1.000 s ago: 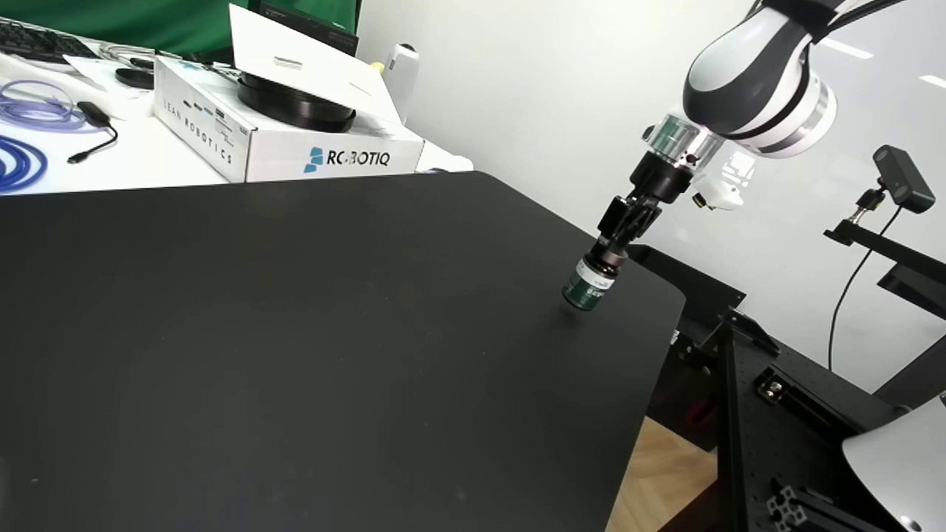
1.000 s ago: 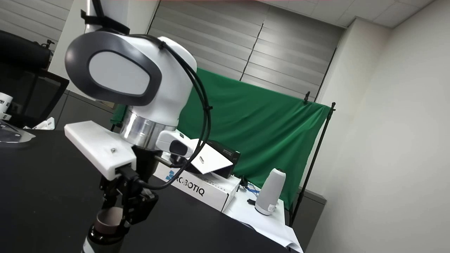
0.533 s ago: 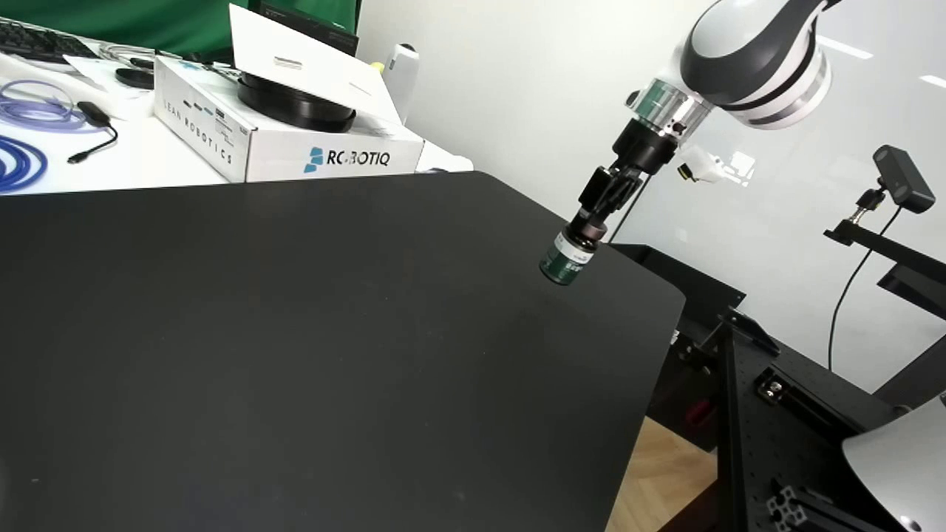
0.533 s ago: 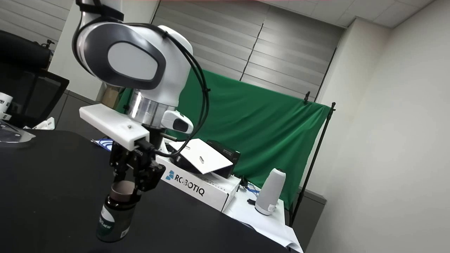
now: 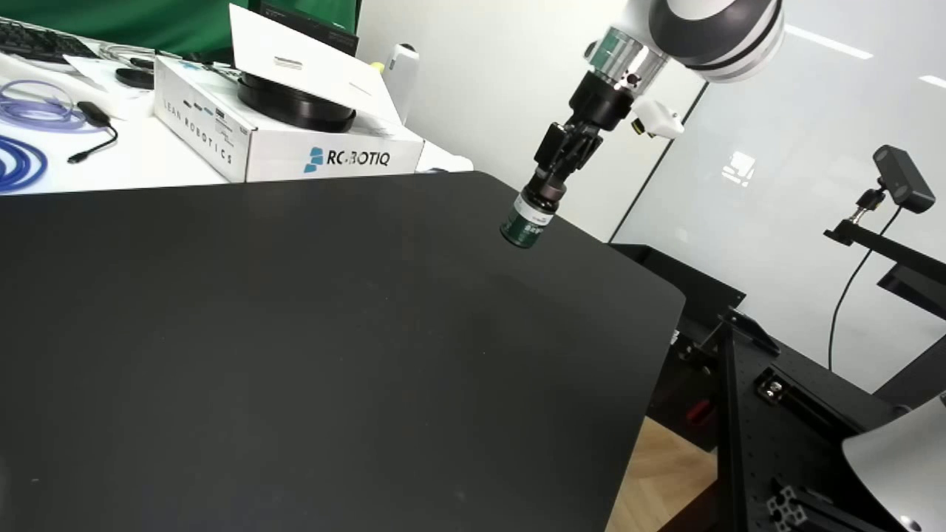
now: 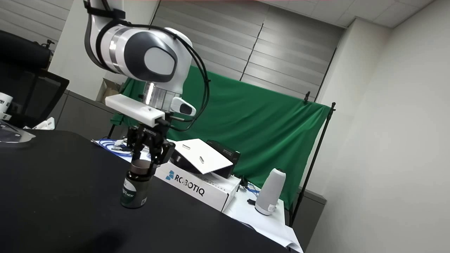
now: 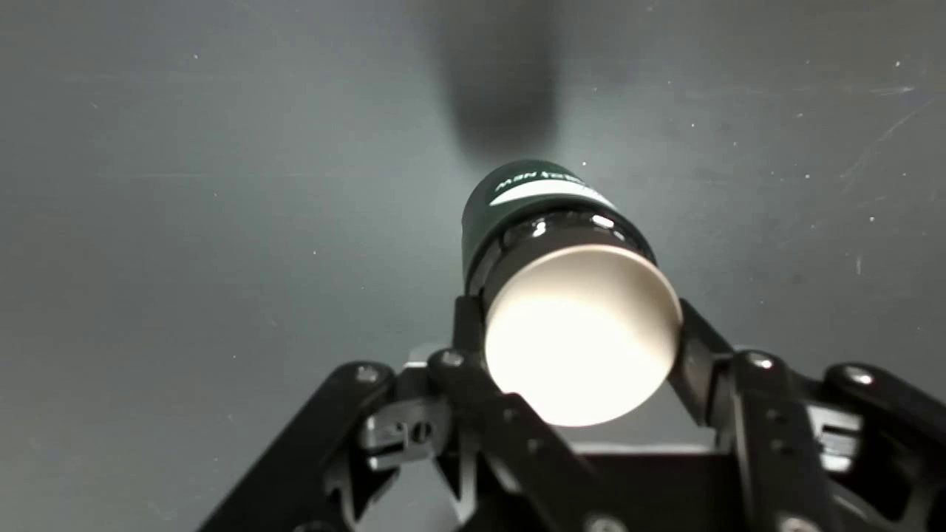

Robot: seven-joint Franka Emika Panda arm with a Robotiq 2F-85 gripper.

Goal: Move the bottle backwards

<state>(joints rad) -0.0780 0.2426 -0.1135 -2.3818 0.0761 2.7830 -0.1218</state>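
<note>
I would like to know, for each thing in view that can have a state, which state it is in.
Bottle: held in the air above the black table
Cap: on the bottle
Claw: closed on the cap
White panel: tilted
Robotiq box: loaded with a black round object
Blue cable: coiled
Green curtain: hanging

in an exterior view, the desk (image 5: 332,332) is seen from above, with the arm (image 5: 706,37) well off at upper right. in an exterior view, the look is rolled and from low over the desk, nearer the arm, facing a green cloth (image 6: 246,123) and the ceiling (image 6: 390,12). both exterior views share the bottle (image 6: 134,195) and the white box (image 6: 214,196). the wrist view looks closely down along the pincer (image 7: 582,340); glare leaves its exact angle uncertain.
</note>
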